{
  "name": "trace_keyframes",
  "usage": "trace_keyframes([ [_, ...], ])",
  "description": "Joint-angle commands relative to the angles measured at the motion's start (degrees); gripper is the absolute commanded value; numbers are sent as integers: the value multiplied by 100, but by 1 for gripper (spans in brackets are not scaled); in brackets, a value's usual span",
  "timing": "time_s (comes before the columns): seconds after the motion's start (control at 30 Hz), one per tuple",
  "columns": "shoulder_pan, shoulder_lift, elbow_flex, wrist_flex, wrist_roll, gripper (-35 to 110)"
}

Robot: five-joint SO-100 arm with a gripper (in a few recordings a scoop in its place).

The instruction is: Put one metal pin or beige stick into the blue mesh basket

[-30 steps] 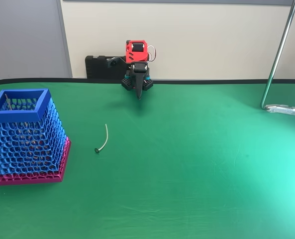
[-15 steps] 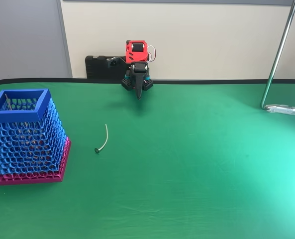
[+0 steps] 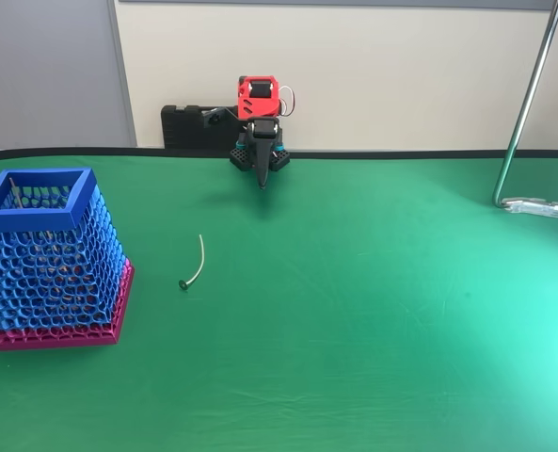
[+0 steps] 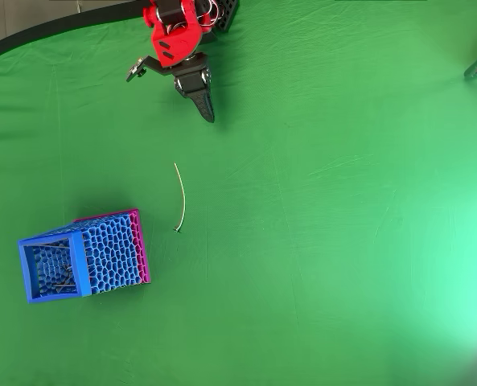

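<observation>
In the fixed view you have one blue mesh basket [image 3: 51, 259] as your landmark: a tall square box of honeycomb lattice with a solid blue rim and a magenta-pink base, standing on a smooth green cloth [image 3: 373, 311] that shows faint creases. Just beside it, to its right and apart from it, lies one metal pin [image 3: 196, 262], a thin pale wire, slightly curved, with a tiny dark round head at its nearer end. Well beyond the basket, up and to the right at the far edge of the cloth, sits your arm, with a red block on top and the dark gripper [image 3: 263, 177] tapering to a point just above the cloth. Its fingers look pressed together and nothing is between them. A shiny metal pole [image 3: 528, 104] rises far to the right of the basket (its foot rests on the cloth). No writing can be read.

In the overhead view the basket [image 4: 85, 256] leans in perspective, so you see its open top and a few thin dark pieces lying inside, too small to count surely. The pin [image 4: 180, 198] lies to the right of it and above, its head end nearest the basket's pink base, not touching. The gripper [image 4: 206, 107] is farther up from the basket, beyond the pin, fingers closed to a single dark wedge, holding nothing.
</observation>
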Motion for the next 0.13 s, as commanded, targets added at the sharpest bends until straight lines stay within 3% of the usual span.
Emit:
trace_keyframes([
  [0.0, -35, 44, 26, 18, -35, 1],
  [0.1, -35, 44, 9, 62, -9, 1],
])
